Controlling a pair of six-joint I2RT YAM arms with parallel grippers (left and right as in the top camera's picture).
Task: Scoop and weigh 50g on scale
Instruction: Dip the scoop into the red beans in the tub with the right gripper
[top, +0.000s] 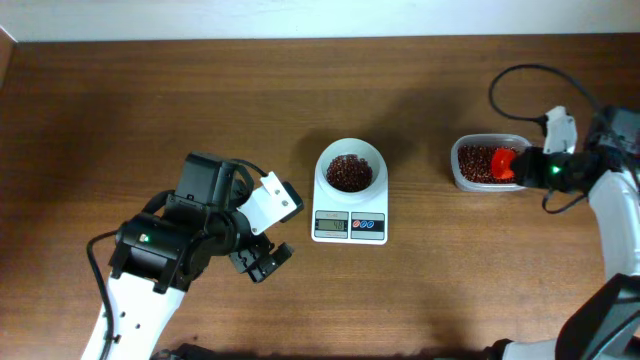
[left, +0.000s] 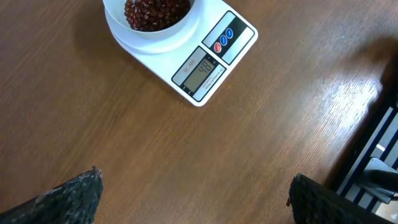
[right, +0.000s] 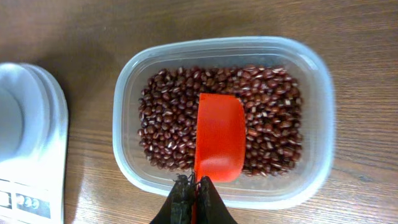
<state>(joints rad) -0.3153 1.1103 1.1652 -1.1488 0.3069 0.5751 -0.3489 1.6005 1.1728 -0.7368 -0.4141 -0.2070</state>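
Observation:
The white scale (top: 350, 226) sits mid-table with its round white bowl (top: 350, 165) holding dark red-brown beans (top: 349, 173); the scale (left: 205, 59) also shows in the left wrist view, display lit. My left gripper (top: 258, 262) hovers open over bare wood left of the scale, fingertips (left: 74, 196) wide apart. My right gripper (right: 193, 186) is shut on the handle of an orange scoop (right: 219, 138), whose cup lies upside down over the beans (right: 168, 124) in the clear tub (right: 311, 74). In the overhead view the scoop (top: 504, 163) is in the tub (top: 484, 148) at the right.
A black cable (top: 515, 80) loops above the right arm near the tub. The table's dark edge and a striped structure (left: 373, 149) appear at the right of the left wrist view.

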